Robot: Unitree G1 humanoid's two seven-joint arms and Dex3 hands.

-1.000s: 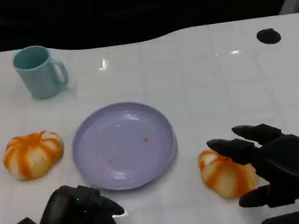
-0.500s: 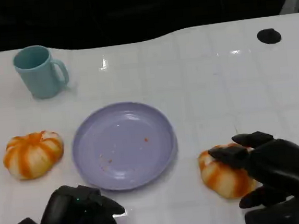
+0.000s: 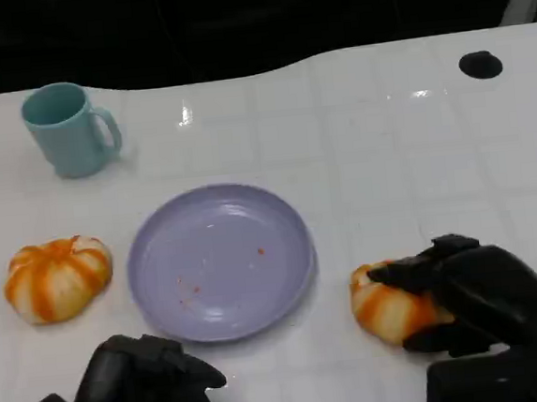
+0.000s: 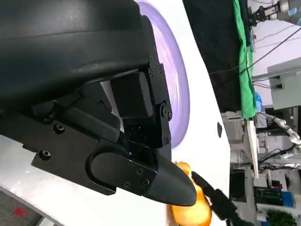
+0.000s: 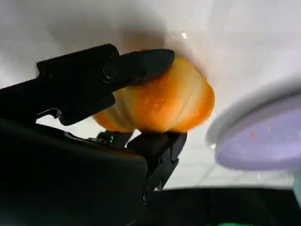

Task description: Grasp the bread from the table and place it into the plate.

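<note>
At lower right of head view, the black right hand [image 3: 465, 292] now has fingers wrapped over the round orange-and-white striped bread bun [image 3: 391, 305], closing onto it. A sec ago the fingers were spread above/behind the bun; half a sec ago they were coming down on it; now they close around it. Right wrist view confirms: one finger [image 5: 141, 63] lies across one side of the bun [image 5: 164, 101], another presses the opposite side, so it's between them. Bun looks to rest on the white tabletop [image 3: 387, 153] w/ no visible lift, just beside the round lavender plate [image 3: 221, 262], not touching its rim. It sits a touch more to picture-left than before, prob nudged by the closing fingers.

Meaning for task: grasp looks under way, lift + carry to plate not yet done. Plate holds only a few crumbs.

Black left hand [image 3: 143, 381] rests at lower left near plate's front edge, fingers curled in, holding nothing, same as earlier frames.

Other stuff: second orange-striped bun [image 3: 57, 278] at plate's left, well apart from the right hand; teal mug [image 3: 65, 129] at far left; small black round disc [image 3: 480, 65] far right. None moved.
</note>
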